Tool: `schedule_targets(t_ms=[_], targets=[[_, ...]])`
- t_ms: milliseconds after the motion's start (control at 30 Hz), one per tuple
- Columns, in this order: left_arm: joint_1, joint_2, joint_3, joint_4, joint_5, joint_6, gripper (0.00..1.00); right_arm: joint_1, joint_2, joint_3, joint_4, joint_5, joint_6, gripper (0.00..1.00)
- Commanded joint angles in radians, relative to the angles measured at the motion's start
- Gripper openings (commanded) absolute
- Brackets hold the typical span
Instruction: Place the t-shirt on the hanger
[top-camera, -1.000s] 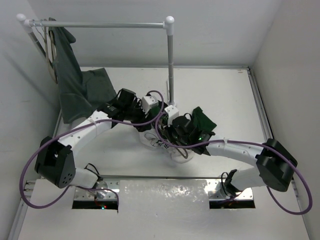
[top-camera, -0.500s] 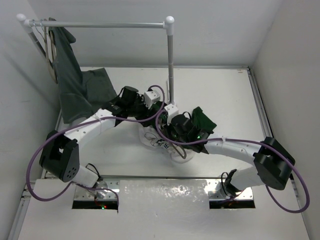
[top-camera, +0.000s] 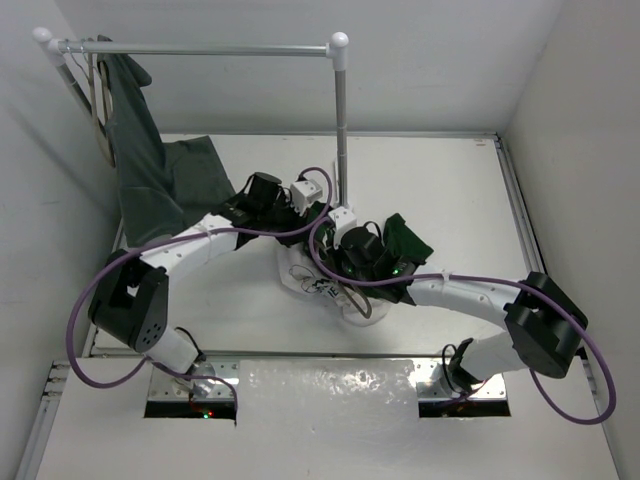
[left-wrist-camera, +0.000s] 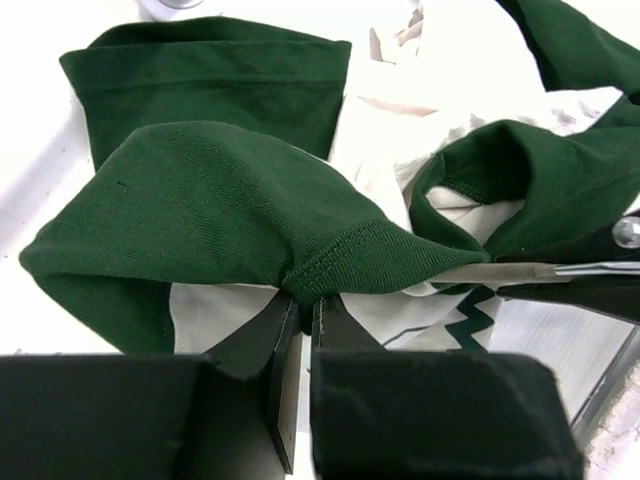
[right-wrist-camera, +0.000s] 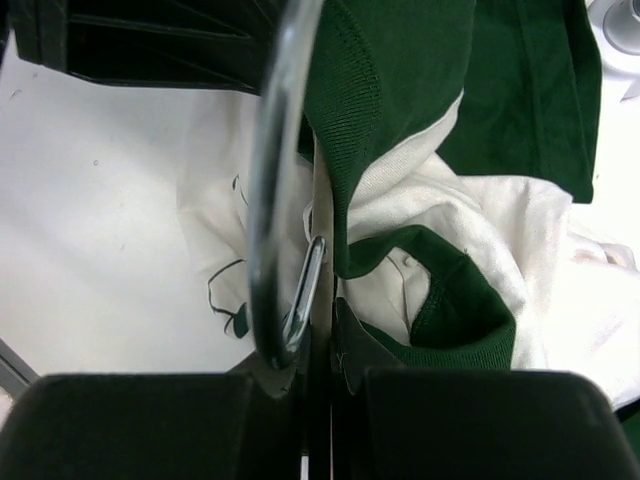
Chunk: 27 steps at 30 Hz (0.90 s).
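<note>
Lying crumpled on the white table between both wrists, the dark green, white-panelled short-sleeved t-shirt was pinched at the neckline by the left gripper. The right gripper clamped the slim brownish-grey hanger at its flat body; overhead, the arms hid most of both. A moment before, the left jaws had stood open.
</note>
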Motion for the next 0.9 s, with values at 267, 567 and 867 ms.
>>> schedule_targets(t_ms=[267,567,867], targets=[[0.019,-0.169,-0.027,-0.078,0.214,-0.001,0.0,-0.03,-0.055,0.122,0.061,0.026,0.058,0.0],[0.041,-0.238,0.038,-0.241,0.323,0.229,0.0,-0.061,-0.118,0.188,-0.008,0.06,0.089,0.0],[0.039,-0.261,0.066,-0.365,0.367,0.373,0.0,-0.07,-0.133,0.272,-0.08,0.081,-0.043,0.0]])
